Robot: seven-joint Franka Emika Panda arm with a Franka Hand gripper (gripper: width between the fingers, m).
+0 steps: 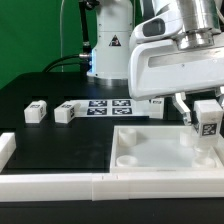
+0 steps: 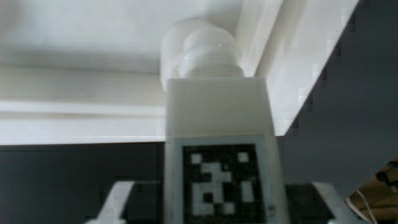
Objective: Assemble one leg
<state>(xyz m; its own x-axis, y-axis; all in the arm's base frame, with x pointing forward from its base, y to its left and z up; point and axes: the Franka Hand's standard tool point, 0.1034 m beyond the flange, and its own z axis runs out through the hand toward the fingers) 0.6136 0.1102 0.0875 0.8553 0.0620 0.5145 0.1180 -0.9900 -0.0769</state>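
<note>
The leg (image 1: 207,117) hangs in the claw (image 1: 205,124) with its tag facing the exterior camera. It is over the exterior view's right side of the white tray-like part (image 1: 150,152). In the wrist view the leg (image 2: 217,115) runs away from the camera between the two fingers (image 2: 121,203), which are clamped on its tagged end. Its rounded tip (image 2: 199,48) points at the tray-like part (image 2: 71,95). Whether the tip touches that part or sits just short of it is hard to tell, since white blurs into white there.

The main risk, as I judge it, is misalignment. If the tip is off the corner recess, a push down would jam it on the rim, tilt the leg in the grip, or shove the tray-like part across the black surface (image 1: 30,88). Starting the tip crooked could also let it bind or slip.

Beyond the tray-like part, spare legs (image 1: 67,112) and the marker board (image 1: 108,106) lie well apart from the claw.
</note>
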